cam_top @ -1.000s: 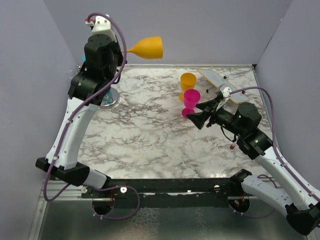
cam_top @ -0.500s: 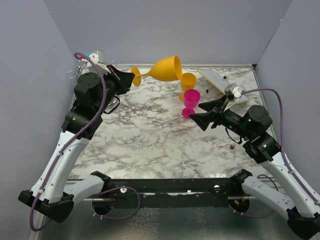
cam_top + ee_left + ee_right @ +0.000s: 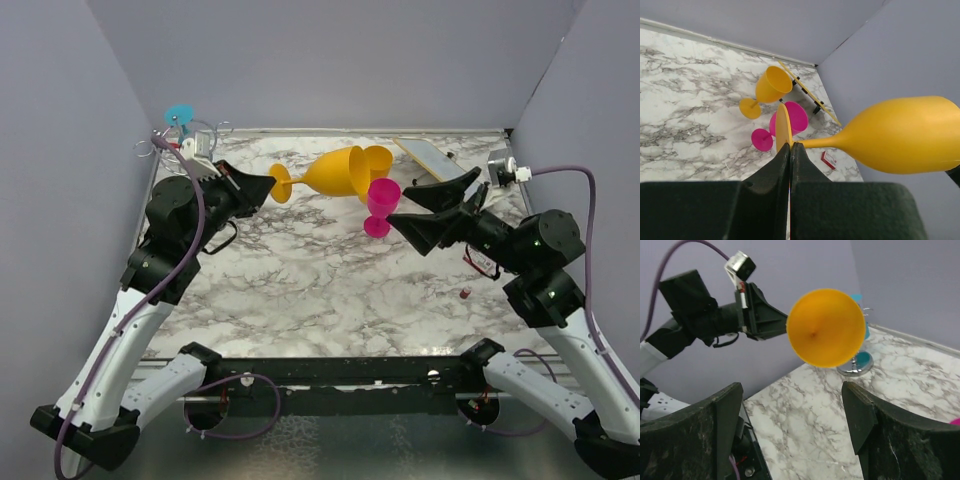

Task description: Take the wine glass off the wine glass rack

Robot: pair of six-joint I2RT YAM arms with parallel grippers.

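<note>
The left gripper is clamped tight on the flat foot of the orange wine glass, its two fingers pressed together with the disc edge-on between them in the left wrist view. From that grip the glass runs out sideways: stem first, then the bowl, with the long axis close to level and pointing across the back of the table toward the robot's right. The glass hangs in the air, well apart from the wine glass rack, which stands in the far left corner with a teal glass on it. The open mouth of the bowl faces the right gripper, whose jaws stand spread wide and hold nothing. In the right wrist view the bowl appears as a full circle sitting between and above the two fingers, so the right arm looks roughly lined up with the glass's axis but not yet touching it. The right arm is the nearer one to the bowl end. A pink glass and a second orange glass stand on the table far below the bowl's rim, which leaves the approach from the right free.
</note>
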